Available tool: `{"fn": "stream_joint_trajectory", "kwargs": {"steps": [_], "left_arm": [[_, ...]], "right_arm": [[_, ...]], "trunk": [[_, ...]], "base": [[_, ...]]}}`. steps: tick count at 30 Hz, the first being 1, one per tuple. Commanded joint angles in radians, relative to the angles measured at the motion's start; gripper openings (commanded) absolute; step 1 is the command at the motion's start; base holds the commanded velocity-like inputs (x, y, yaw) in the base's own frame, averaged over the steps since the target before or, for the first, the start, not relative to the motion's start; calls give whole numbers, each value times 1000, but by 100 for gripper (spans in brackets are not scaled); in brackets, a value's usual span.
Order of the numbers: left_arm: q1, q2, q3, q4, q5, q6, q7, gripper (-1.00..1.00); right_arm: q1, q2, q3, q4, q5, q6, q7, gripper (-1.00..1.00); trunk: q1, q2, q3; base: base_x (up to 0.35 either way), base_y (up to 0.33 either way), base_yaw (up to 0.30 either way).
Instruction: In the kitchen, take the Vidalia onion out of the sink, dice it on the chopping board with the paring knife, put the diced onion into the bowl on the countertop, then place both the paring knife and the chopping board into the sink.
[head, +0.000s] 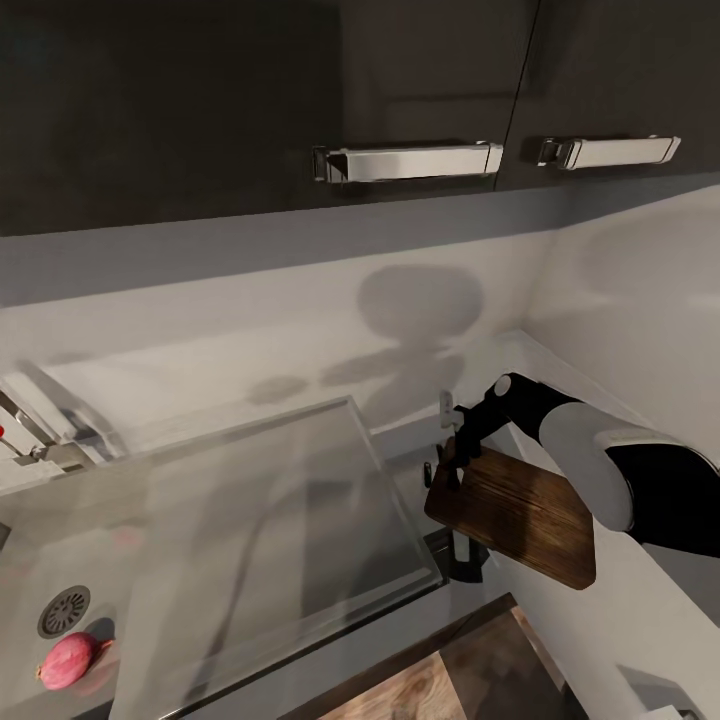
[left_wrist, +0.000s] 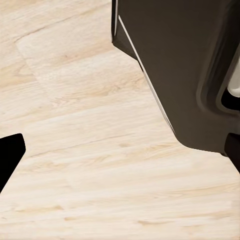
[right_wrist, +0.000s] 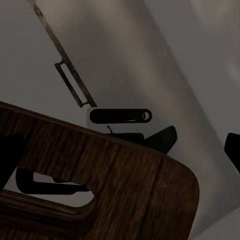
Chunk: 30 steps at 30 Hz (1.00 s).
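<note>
The right arm (head: 600, 470) has a glossy black forearm, a rounded white shell at mid-length and a black cylindrical wrist. Slim black fingers (head: 452, 455) end it. In the wrist views, the fingertips (left_wrist: 10, 155) appear as flat black shapes.

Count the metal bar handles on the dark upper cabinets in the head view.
2: one long handle near the middle, and a second handle to its right on the next door. Others may lie outside the frame.
</note>
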Motion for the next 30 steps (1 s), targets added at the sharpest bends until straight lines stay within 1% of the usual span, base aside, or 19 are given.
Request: {"fn": "stream_joint_trajectory", "kwargs": {"steps": [1, 30], "left_arm": [[-1, 0, 2, 2, 5, -6, -1, 100], [0, 0, 2, 2, 5, -6, -1, 100]], "right_arm": [[0, 0, 8, -1, -1, -9, 1, 100], [0, -1, 8, -1, 0, -9, -2, 100]], "trunk": [[1, -2, -1], [1, -2, -1]], "base": [[0, 0, 0], [-15, 0, 0]]}}
